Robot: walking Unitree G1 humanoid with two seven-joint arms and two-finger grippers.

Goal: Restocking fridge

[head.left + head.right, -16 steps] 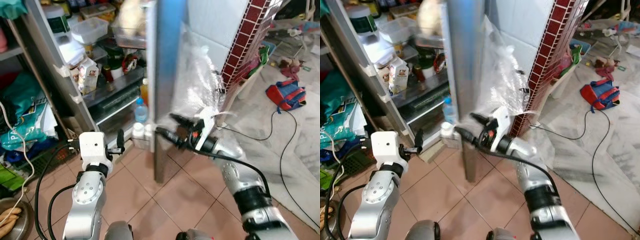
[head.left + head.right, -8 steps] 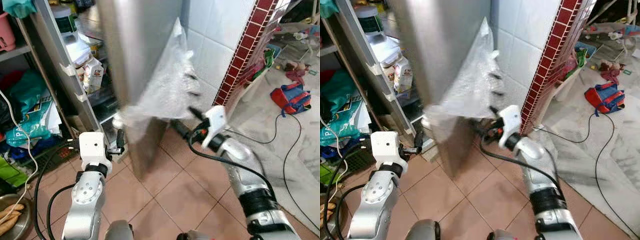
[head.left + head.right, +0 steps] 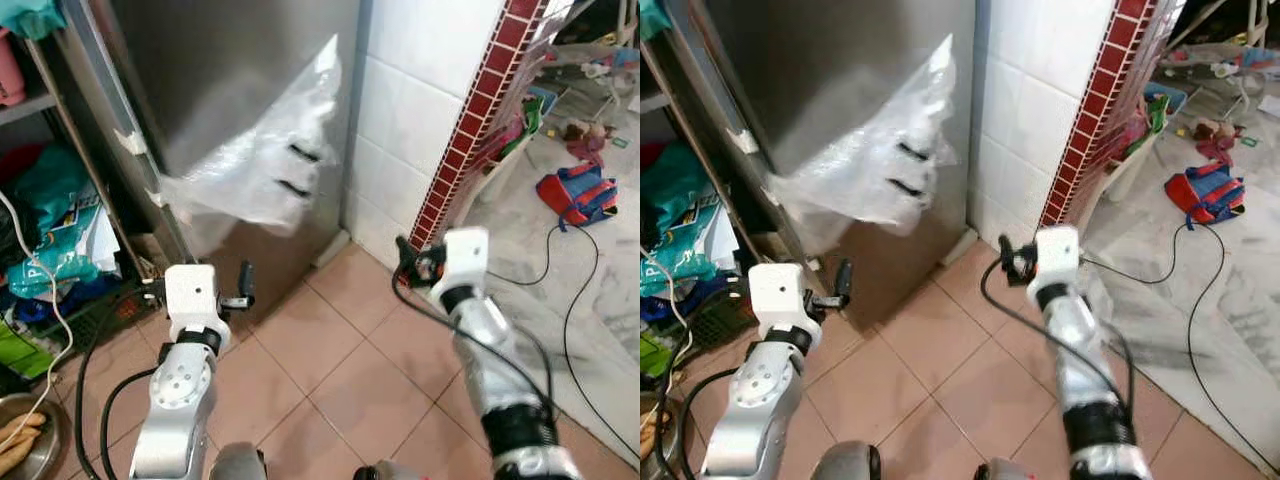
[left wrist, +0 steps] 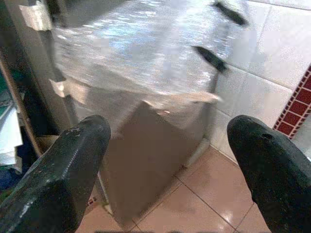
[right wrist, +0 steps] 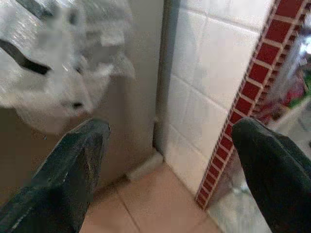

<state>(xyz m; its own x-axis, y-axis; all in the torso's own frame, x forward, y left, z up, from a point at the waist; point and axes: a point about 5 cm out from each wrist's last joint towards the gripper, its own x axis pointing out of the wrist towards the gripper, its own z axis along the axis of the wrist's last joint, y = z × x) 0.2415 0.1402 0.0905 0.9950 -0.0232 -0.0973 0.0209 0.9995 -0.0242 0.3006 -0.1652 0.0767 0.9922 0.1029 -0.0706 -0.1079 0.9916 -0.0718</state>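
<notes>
Left eye view: the grey fridge door [image 3: 230, 90] is almost shut against the white tiled wall [image 3: 420, 110], a sheet of clear bubble wrap [image 3: 265, 165] hanging off its front with 2 dark strips showing on it. The right gripper [image 3: 405, 262] hangs just in front of the wall's lower corner, near the red brick column [image 3: 470, 130] and apart from the door; the right wrist view shows its 2 black fingers [image 5: 73, 179] spread wide with nothing between them. The left gripper [image 3: 243, 287] is raised low before the door's bottom edge, above the salmon floor tiles [image 3: 330, 370]; the left wrist view shows its fingers [image 4: 63, 174] likewise splayed apart and empty, aimed at the door's lower corner and the wrap. To the left of the fridge, open shelves [image 3: 30, 100] hold green and white bags [image 3: 55, 240]. A metal bowl [image 3: 25, 440] sits at the lower left corner of the floor. On the marble floor at right lie a black cable [image 3: 575, 300] and a red and blue bag [image 3: 575, 195].
</notes>
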